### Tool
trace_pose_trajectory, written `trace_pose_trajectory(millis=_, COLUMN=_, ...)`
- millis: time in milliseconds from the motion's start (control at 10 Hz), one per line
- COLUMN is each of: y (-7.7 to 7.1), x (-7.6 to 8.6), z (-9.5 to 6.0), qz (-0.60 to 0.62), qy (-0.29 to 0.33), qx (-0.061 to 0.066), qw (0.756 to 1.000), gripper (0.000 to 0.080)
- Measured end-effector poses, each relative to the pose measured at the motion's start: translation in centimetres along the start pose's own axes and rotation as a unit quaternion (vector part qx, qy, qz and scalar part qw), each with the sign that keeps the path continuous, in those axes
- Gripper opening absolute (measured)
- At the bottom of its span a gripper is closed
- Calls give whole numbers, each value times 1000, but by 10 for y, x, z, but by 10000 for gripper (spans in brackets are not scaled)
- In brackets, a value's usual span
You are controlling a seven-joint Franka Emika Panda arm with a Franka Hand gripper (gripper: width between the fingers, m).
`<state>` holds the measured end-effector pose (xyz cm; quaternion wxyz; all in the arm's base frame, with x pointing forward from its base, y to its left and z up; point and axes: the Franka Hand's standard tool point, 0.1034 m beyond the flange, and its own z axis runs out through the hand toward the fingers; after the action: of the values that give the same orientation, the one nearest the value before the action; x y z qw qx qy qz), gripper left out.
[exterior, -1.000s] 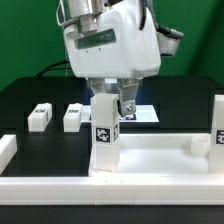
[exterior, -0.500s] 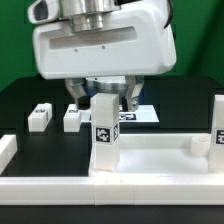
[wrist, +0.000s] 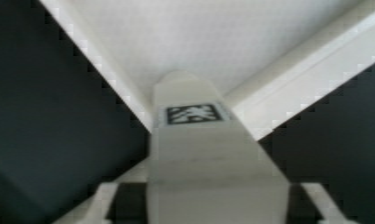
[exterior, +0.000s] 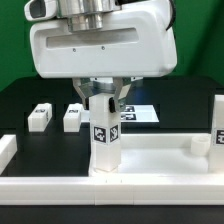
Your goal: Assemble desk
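Leg (exterior: pixel 104 140), white and square-sided with a printed tag on its face, stands upright on the desk top (exterior: pixel 155 156), toward the exterior view's left of that tray. It looks like hard, smooth plastic: probably light and stiff, not fragile, but slick enough to slip or twist under a weak squeeze, and tall enough to tip. The best hold appears to be on two flat opposite sides near its upper end, above the tag.

The gripper (exterior: pixel 104 98) hangs right over it, fingers close on either side of the top. I cannot tell whether they are pressing.

Further out, another leg (exterior: pixel 218 125) stands at the tray's far end, and two loose legs (exterior: pixel 40 117) (exterior: pixel 73 117) lie on the black table (exterior: pixel 25 95) near the marker board (exterior: pixel 140 113).
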<state>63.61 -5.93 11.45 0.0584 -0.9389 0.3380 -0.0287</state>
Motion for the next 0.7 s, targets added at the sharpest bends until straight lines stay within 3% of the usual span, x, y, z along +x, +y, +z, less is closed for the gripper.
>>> trace_pose_trajectory(millis=200, y=0, x=-1, z=0, qz=106, qy=-2, qx=-1, qw=994, gripper=292)
trace_pose_trajectory(millis=300, y=-1, x=-5, z=0, qz=225, qy=-11, qx=-5, qw=974, gripper=292)
trace_pose_trajectory(millis=400, y=-3, x=-6, z=-1, qz=311, qy=-20, qx=-1, qw=950, gripper=292)
trace_pose_trajectory(millis=600, y=-1, x=-5, z=2, qz=480, qy=-35, qx=40, qw=876, gripper=292)
trace_pose_trajectory(millis=700, y=-2, x=-5, z=3, qz=508, qy=-31, qx=43, qw=860, gripper=292)
